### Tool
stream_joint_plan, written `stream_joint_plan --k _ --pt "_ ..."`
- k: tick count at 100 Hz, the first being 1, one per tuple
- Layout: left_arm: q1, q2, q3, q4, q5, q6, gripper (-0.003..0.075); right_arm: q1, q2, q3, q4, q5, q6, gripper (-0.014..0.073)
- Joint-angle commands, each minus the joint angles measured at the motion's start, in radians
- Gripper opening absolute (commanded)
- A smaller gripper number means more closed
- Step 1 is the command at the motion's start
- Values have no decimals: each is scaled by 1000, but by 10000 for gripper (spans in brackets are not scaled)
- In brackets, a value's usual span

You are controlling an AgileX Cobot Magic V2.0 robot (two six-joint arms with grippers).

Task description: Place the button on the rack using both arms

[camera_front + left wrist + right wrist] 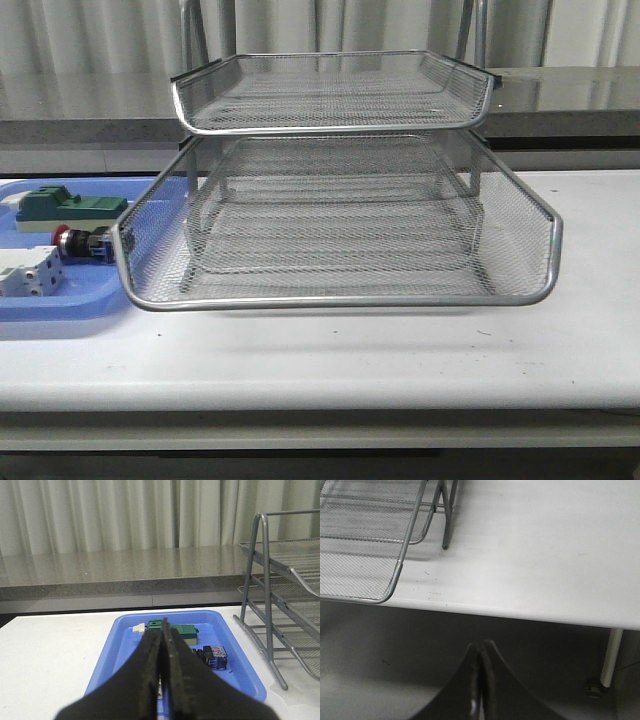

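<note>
Both sets of fingers are pressing together with nothing between them: the left gripper [161, 645] is hanging above the near end of the blue tray [114, 650], the right gripper [480, 652] off the edge of the white surface [545, 555]. The button [78, 241] is lying in the tray, seemingly on its side, between a green block [70, 206] and a white terminal block [30, 272], just beside the rack [340, 200].

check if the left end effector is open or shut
Shut: in the left wrist view the left end effector has its black fingers pressed together, holding nothing, above the blue plastic tray.
</note>
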Motion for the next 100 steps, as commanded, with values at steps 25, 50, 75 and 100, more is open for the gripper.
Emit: stream_joint_plan --k 25,50,75,100 --pt "2 -33 48 -2 -117 -7 -20 -4 8 -31 -2 -55 0 -70" --pt "2 -33 48 -2 -181 -7 -20 -4 8 -31 -1 -55 0 -70" --pt "2 -33 48 -2 -226 -7 -20 -4 8 -31 -1 -55 0 -70" --pt "2 25 -88 -123 -84 -7 -20 -4 8 -31 -1 -55 0 -70"
